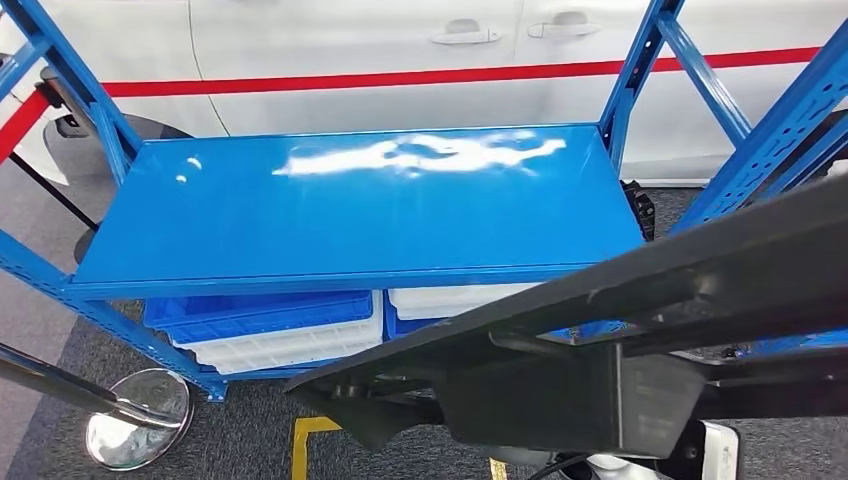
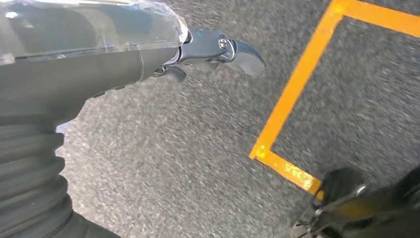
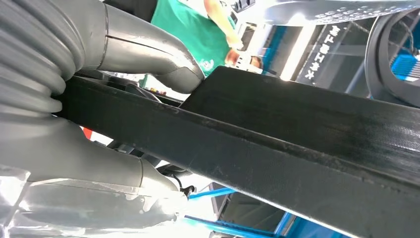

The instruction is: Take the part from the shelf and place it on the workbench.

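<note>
Grey carpet under a blue shelf (image 1: 360,210) whose lower level holds blue and white bins (image 1: 275,325), contents hidden. Right hand (image 3: 124,119) grips the long black part (image 1: 620,300) just in front of the shelf; left hand (image 2: 218,52) hangs empty, fingers loosely curled.

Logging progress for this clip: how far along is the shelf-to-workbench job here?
Pickup looks done: the right hand grips the long black part, held clear of the blue shelf. The left hand hangs over the floor holding nothing. Still left: carrying the part to the workbench, which isn't visible, and setting it down.
</note>
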`<action>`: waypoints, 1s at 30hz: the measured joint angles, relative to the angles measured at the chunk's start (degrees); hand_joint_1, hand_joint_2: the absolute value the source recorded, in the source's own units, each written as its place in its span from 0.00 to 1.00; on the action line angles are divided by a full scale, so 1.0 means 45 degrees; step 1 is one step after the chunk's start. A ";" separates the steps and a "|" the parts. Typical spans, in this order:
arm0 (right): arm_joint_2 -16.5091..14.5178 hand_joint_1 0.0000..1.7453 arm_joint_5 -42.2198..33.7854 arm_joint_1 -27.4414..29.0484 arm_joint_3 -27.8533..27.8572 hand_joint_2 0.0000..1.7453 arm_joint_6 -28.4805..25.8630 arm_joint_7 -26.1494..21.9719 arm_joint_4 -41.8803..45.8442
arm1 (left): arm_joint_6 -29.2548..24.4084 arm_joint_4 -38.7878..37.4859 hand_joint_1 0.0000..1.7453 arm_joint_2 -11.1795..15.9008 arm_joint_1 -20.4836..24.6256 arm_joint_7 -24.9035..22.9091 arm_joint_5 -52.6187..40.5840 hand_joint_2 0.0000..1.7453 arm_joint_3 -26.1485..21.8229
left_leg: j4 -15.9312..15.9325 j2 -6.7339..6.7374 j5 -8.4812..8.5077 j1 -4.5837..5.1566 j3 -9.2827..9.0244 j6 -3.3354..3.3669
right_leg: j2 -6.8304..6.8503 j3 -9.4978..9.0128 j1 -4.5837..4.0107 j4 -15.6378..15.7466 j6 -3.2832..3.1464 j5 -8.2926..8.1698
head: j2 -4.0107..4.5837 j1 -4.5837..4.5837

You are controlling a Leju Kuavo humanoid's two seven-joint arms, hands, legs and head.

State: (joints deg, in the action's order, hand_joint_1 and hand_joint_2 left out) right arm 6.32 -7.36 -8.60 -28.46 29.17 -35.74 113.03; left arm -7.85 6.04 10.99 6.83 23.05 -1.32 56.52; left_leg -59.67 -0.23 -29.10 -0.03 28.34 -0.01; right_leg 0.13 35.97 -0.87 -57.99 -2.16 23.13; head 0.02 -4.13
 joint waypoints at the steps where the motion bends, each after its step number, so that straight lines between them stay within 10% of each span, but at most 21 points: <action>1: 0.0038 1.00 0.0019 0.0013 0.0000 1.00 -0.0012 0.0000 0.0065 | 0.0015 0.0001 0.00 0.0000 0.0049 0.0013 0.0000 1.00 0.0069 | 0.0552 0.0006 -0.0087 0.0065 -0.0336 0.0077 | 0.0014 0.0020 0.0023 0.0008 0.0063 -0.0095 | 0.0000 0.0000; 5: 0.0196 1.00 0.0023 0.0082 0.0005 1.00 -0.0017 0.0000 0.0250 | 0.0044 0.0002 0.00 -0.0006 0.0130 0.0027 0.0001 1.00 0.0234 | 0.1030 0.0085 0.0303 0.0076 -0.0256 0.0286 | -0.0007 0.0153 0.0103 -0.0162 0.0371 0.0036 | 0.0000 0.0000; 9: 0.0351 1.00 0.0023 0.0143 0.0010 1.00 -0.0017 0.0000 0.0294 | 0.0058 0.0002 0.00 -0.0041 0.0145 0.0030 0.0001 1.00 0.0369 | 0.1052 0.0167 0.0898 0.0013 0.0401 0.0388 | -0.0031 0.0882 0.0257 -0.2821 0.0654 0.2216 | 0.0000 0.0000; 11: 0.0407 1.00 0.0034 0.0173 0.0010 1.00 -0.0022 0.0000 0.0294 | 0.0070 0.0002 0.00 -0.0069 0.0142 0.0030 0.0001 1.00 0.0443 | 0.0939 0.0186 0.1155 -0.0028 0.0855 0.0311 | -0.0027 0.0782 0.0362 -0.3588 0.0791 0.2084 | 0.0000 0.0000; 14: 0.0468 1.00 0.0129 0.0177 0.0007 1.00 -0.0148 0.0000 0.0328 | 0.0106 0.0002 0.00 -0.0081 0.0148 0.0018 0.0001 1.00 0.0516 | 0.0570 0.0193 0.1376 -0.0108 0.1464 0.0121 | -0.0017 -0.0845 0.0519 -0.1709 0.0982 0.1316 | 0.0000 0.0000; 16: 0.0532 1.00 0.0155 0.0208 0.0001 1.00 -0.0365 0.0000 0.0414 | 0.0125 0.0002 0.00 -0.0066 0.0155 -0.0021 0.0002 1.00 0.0585 | 0.0320 0.0178 0.1463 -0.0082 0.1683 -0.0027 | -0.0047 -0.1693 0.0517 -0.0410 0.0845 0.1576 | 0.0000 -0.0005; 20: 0.0811 1.00 -0.0048 0.0323 -0.0021 1.00 -0.0688 0.0000 0.0564 | 0.0132 0.0002 0.00 -0.0039 0.0125 -0.0183 0.0000 1.00 0.0807 | 0.0101 0.0152 0.1427 -0.0129 0.1887 -0.0348 | -0.0055 -0.1544 0.0445 -0.0163 0.0287 0.1474 | 0.0000 -0.0010; 25: 0.1252 1.00 -0.0526 0.0479 -0.0070 1.00 -0.0627 0.0000 0.0646 | -0.0016 0.0002 0.00 -0.0049 0.0101 -0.0336 0.0001 1.00 0.0900 | -0.3114 0.0145 -0.0975 -0.0188 0.2699 -0.0502 | -0.0018 -0.0698 0.0360 -0.0160 0.0007 0.0766 | 0.0000 -0.0010; 27: 0.1436 1.00 -0.0787 0.0506 -0.0073 1.00 -0.0385 0.0000 0.0645 | -0.0080 0.0002 0.00 -0.0080 0.0095 -0.0368 0.0001 1.00 0.0926 | -0.3246 0.0140 -0.0562 -0.0178 0.2254 -0.0420 | -0.0017 -0.0333 0.0282 -0.0173 0.0010 0.0492 | 0.0000 -0.0010; 30: 0.1656 1.00 -0.1193 0.0475 0.0018 1.00 0.0154 0.0000 0.0647 | -0.0181 0.0004 0.00 -0.0117 0.0134 -0.0372 0.0001 1.00 0.1004 | -0.0705 0.0125 -0.0019 -0.0079 0.0300 -0.0107 | -0.0018 0.0033 0.0190 -0.0185 0.0083 0.0125 | 0.0000 -0.0010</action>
State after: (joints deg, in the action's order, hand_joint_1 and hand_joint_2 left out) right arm 13.77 -12.73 -6.46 -28.38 29.86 -35.74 115.95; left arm -8.67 6.06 10.47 7.44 21.38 -1.31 61.04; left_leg -62.84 0.33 -29.19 -0.39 29.69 -0.50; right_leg 0.05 36.12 -0.01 -58.82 -1.78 23.69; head 0.02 -4.17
